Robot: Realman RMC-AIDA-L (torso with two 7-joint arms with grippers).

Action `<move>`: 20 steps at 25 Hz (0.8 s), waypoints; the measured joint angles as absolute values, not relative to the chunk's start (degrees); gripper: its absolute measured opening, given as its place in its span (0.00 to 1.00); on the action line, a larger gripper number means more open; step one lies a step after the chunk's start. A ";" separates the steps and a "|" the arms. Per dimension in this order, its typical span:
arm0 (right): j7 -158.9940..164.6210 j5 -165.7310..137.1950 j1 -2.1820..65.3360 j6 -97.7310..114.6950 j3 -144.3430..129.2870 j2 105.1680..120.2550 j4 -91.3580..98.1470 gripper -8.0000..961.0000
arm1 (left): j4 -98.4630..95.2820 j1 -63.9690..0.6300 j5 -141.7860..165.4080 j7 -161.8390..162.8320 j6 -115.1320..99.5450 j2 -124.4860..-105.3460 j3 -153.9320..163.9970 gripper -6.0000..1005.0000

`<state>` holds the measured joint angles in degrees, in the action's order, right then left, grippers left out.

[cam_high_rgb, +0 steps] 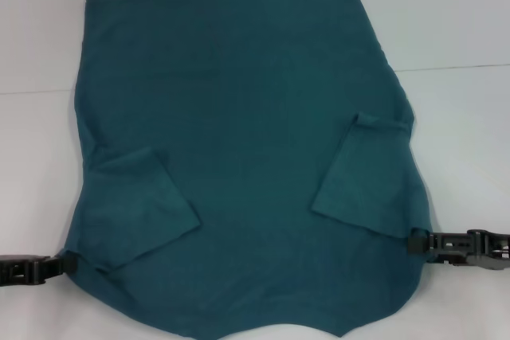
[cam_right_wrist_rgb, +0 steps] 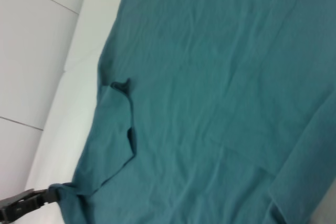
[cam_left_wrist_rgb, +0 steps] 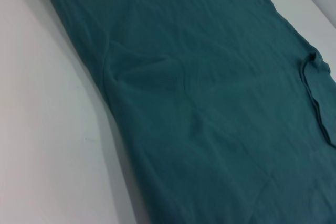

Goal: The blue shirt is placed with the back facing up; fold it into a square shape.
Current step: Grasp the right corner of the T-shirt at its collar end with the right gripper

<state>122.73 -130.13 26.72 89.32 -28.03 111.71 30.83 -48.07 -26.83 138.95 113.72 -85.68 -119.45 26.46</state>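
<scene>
The blue shirt lies flat on the white table, hem at the far side, with both short sleeves folded inward onto the body. My left gripper sits low at the shirt's near left edge, by the folded left sleeve, and is shut on the fabric. On the opposite edge, my right gripper is shut on the cloth just below the folded right sleeve. The right wrist view shows the shirt with the left gripper pinching a bunched corner. Only fabric and table fill the left wrist view.
The white table surrounds the shirt on the left, right and far sides. A thin seam line crosses the tabletop behind the shirt's middle. The shirt's near edge runs to the bottom of the head view.
</scene>
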 joint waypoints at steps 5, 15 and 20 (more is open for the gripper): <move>120.42 -128.81 25.68 91.58 -25.90 111.31 29.14 0.86 | -47.53 -26.90 138.95 113.27 -85.69 -119.44 26.52 0.02; 119.52 -128.72 24.65 90.94 -21.51 111.92 28.93 0.86 | -47.27 -26.67 139.01 113.02 -85.69 -119.45 26.54 0.02; 119.13 -128.57 24.75 90.78 -20.76 112.21 28.91 0.86 | -47.27 -26.62 138.97 112.91 -85.70 -119.51 26.55 0.02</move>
